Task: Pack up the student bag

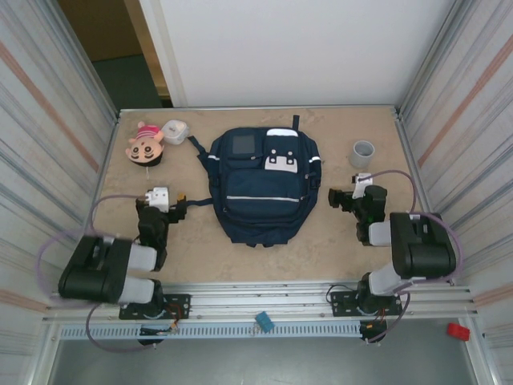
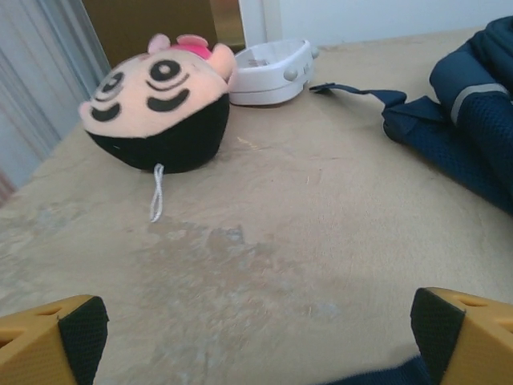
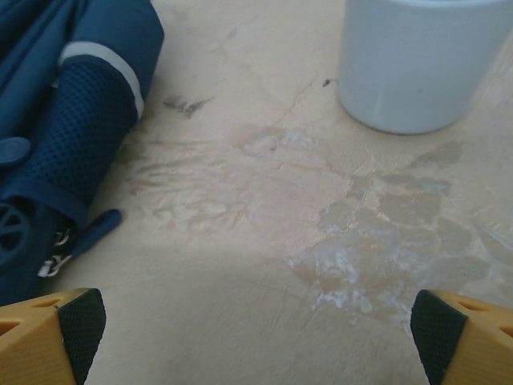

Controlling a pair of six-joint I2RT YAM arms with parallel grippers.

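Left claw (image 1: pixel 166 200) and right claw (image 1: pixel 353 199), both spread wide with nothing between the fingers; in the left wrist view (image 2: pixel 256 353) and the right wrist view (image 3: pixel 256 349) the yellow, black-padded fingertips stand at opposite lower corners, over bare surface in the right view but with a navy backpack strap by the right fingertip in the left view. Each arm is folded, its elbow drawn back toward the near edge and its forearm reaching forward low over the beige, scuffed bench (image 1: pixel 321 249). The large navy-blue fabric backpack with thin white stripes and a grey square patch (image 1: pixel 260 188) lies flat at the centre of the bench between the two claws, top toward the far wall; the left claw sits just beside its near left corner, the right claw near its right side. The backpack's edge appears at right in the left wrist view (image 2: pixel 473 120) and at left in the right wrist view (image 3: pixel 72 120). A round peach-and-black plush face toy (image 1: pixel 144 144) (image 2: pixel 160 104) rests at far left, just beside a small white plastic container (image 1: pixel 174 131) (image 2: pixel 272 68). A pale grey cylindrical cup (image 1: pixel 363 153) (image 3: pixel 417 64) stands upright beyond the right claw.
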